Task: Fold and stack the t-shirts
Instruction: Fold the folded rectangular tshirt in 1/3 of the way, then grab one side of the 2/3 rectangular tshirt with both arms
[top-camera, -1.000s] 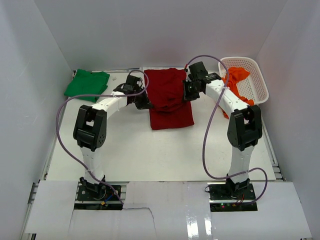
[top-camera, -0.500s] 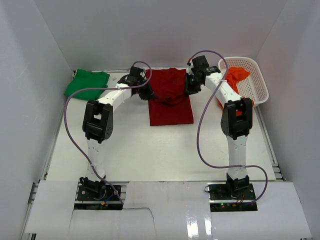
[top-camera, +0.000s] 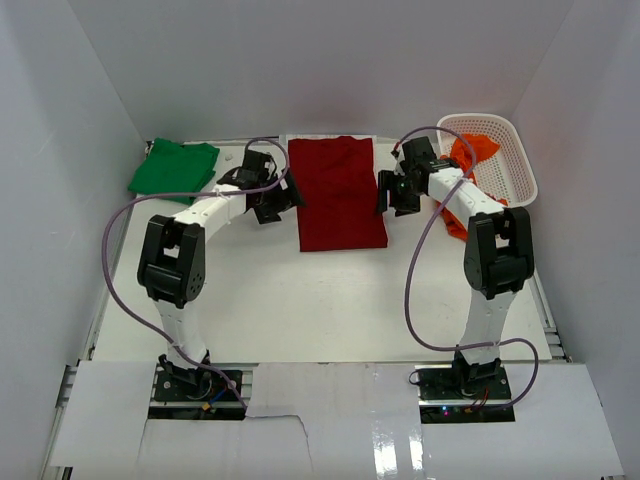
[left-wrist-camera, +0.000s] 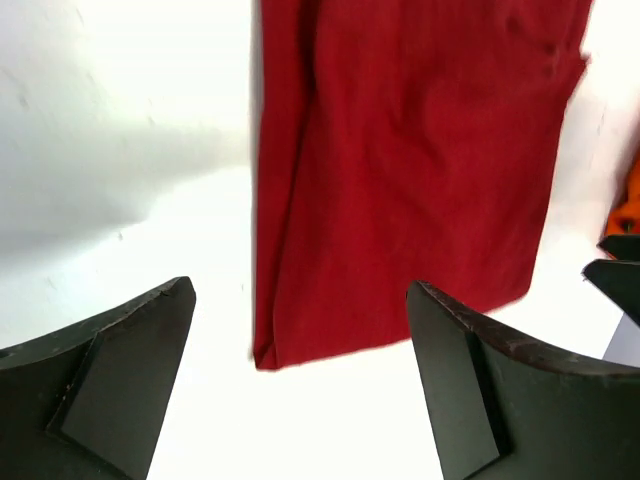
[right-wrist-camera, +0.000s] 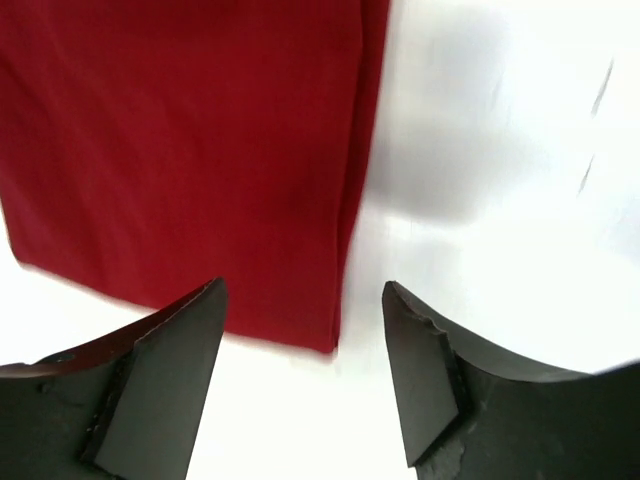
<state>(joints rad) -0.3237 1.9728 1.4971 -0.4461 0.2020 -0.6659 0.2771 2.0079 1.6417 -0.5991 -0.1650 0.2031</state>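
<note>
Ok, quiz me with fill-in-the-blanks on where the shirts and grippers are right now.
The left gripper and right gripper both stand ____, holding nothing. The flat t-shirt between them is dark ____. The orange t-shirt hangs over the rim of the white ____. The green t-shirt sits on the ____ gripper's side.
Missing: open; red; basket; left.

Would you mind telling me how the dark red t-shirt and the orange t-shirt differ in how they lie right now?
The dark red t-shirt lies flat on the table as a long, smooth rectangle; the orange t-shirt is crumpled. The dark red t-shirt sits mid-table; the orange t-shirt is in the white basket at far right, spilling over its rim. Both are plain, single-coloured cloth.
</note>
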